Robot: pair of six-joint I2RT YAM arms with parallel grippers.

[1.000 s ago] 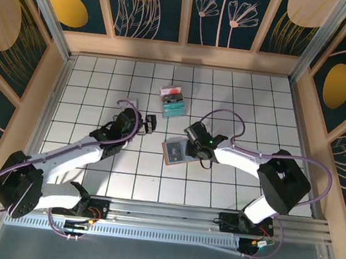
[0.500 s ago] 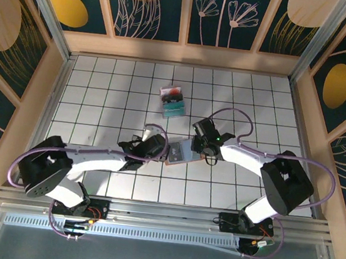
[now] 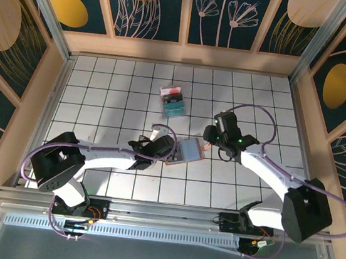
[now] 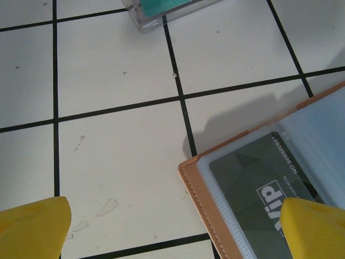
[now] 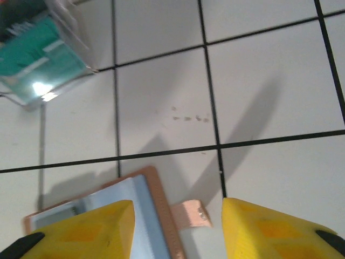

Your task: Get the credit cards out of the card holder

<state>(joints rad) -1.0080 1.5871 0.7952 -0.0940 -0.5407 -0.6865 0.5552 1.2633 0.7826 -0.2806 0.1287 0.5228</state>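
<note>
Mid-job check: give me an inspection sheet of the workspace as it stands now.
Surface: white gridded table, a few faint scuffs.
Job's things: card holder open; dark VIP card in its clear sleeve.
Clutter: teal pack in a clear case, apart from the holder.
Claws: left claw wide open at the holder's corner, one finger over the card; right claw open, straddling the strap tab.
Cables: purple cables looped along both arms.
Surroundings: wood-framed floral wall panels; nothing seen intruding.
</note>
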